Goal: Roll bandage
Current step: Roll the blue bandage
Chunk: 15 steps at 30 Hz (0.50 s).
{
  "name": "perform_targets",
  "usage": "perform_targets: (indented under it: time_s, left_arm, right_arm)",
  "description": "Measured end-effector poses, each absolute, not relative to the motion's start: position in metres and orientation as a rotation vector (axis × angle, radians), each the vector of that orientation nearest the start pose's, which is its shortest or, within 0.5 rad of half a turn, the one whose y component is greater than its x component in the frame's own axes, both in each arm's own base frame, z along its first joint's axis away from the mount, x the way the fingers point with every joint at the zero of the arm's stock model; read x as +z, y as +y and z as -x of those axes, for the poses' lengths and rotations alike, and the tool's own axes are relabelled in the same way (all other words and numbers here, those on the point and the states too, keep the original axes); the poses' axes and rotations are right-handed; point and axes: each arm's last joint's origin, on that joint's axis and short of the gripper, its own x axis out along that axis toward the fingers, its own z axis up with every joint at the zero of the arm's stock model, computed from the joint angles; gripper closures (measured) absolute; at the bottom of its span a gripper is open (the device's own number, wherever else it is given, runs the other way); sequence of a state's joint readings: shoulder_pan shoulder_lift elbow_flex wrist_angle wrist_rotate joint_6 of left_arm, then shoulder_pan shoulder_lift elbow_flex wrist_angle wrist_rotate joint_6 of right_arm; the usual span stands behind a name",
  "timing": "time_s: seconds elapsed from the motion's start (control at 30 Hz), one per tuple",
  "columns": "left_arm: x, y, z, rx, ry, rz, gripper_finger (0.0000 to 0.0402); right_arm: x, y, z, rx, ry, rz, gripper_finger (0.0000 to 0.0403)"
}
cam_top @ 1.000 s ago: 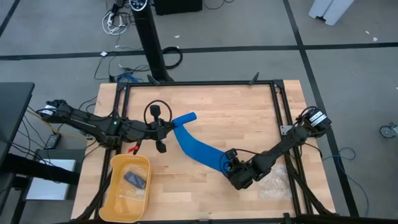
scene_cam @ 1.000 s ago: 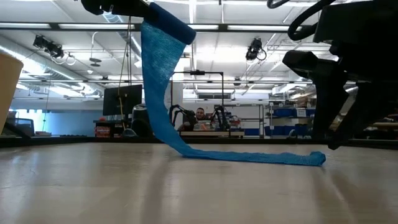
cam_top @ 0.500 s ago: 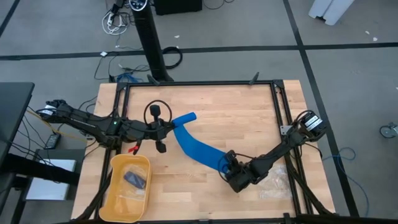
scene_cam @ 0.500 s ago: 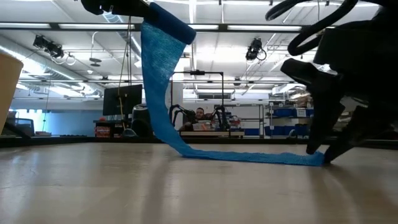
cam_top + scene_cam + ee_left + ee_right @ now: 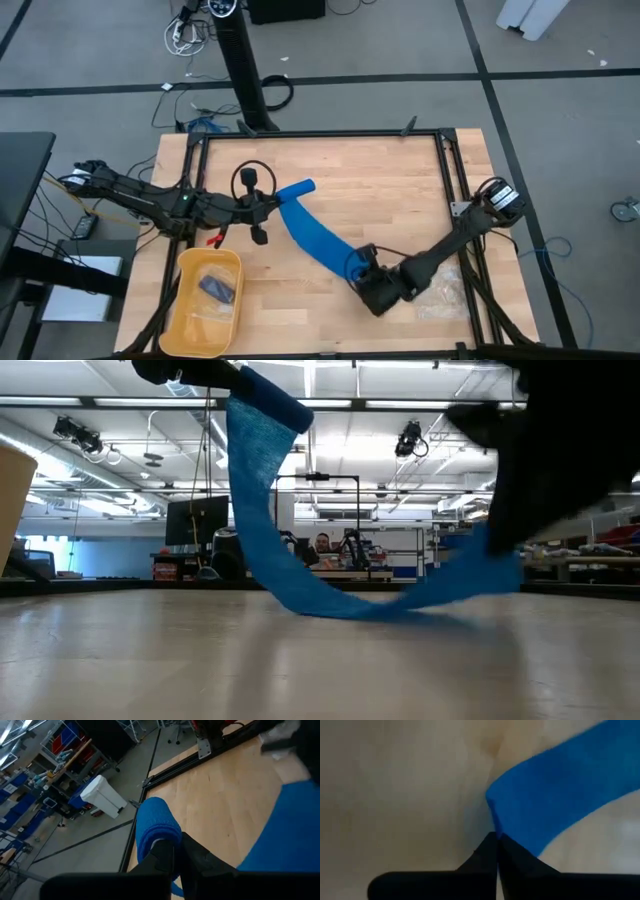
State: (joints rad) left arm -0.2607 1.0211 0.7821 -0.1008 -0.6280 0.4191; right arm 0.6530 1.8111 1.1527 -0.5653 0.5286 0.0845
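I see the left end effector (image 5: 268,205) clamped on one end of the bandage (image 5: 312,232), holding it up above the wooden surface (image 5: 400,185). The right end effector (image 5: 358,272) pinches the other end, fingers together, lifted just off the surface. Between them the blue strip sags, its middle touching the wood.

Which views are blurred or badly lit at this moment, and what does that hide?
Low view: the right pincer and the bandage end it grips smear with motion blur against bright ceiling lights. Right wrist view: soft focus, table washed out. High view: evenly lit, sharp. Left wrist view: left pincer dark, the background clear.
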Motion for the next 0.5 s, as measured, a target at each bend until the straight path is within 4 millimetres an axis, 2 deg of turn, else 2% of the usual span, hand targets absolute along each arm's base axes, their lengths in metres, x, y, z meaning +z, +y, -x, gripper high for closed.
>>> perform_targets:
  time_s: [0.13,0.3,0.37,0.5]
  left_arm:
    - [0.286,-0.039,-0.216,0.309,0.415,-0.574,0.0384]
    - [0.261,-0.038,-0.212,0.322,0.467,-0.563,0.0384]
    - [0.249,-0.037,-0.21,0.325,0.468,-0.553,0.0384]
    - [0.229,-0.037,-0.206,0.328,0.466,-0.541,0.0384]
  right_arm:
    - [0.223,0.23,-0.28,0.013,0.937,0.62,0.0401]
    - [0.297,0.258,-0.27,-0.079,0.749,0.611,0.0401]
    - [0.324,0.264,-0.267,-0.115,0.656,0.62,0.0401]
    - [0.362,0.265,-0.266,-0.169,0.548,0.708,0.0402]
